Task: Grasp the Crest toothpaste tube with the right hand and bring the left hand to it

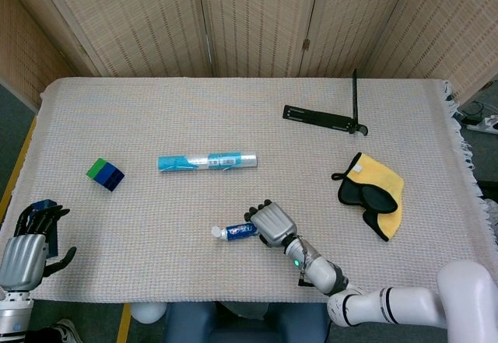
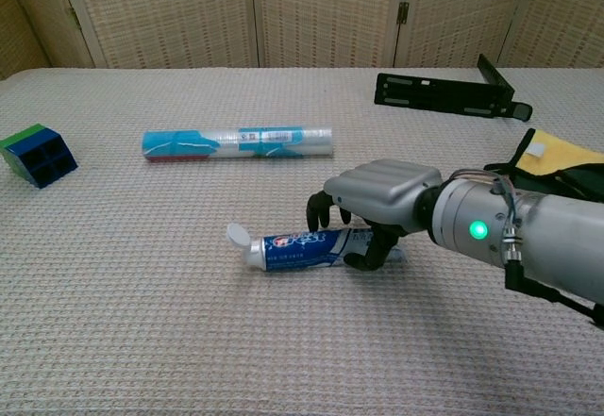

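Note:
The Crest toothpaste tube lies flat on the woven tablecloth near the front edge, its open white cap pointing left. My right hand sits over the tube's tail end. Its fingers curl down behind the tube and its thumb presses the near side, so it grips the tube against the cloth. My left hand hangs off the table's front left corner in the head view, fingers apart and holding nothing. It is far from the tube and outside the chest view.
A blue and white roll lies behind the tube. A green and blue block sits at the left. A black stand and a yellow and black mitt are at the right.

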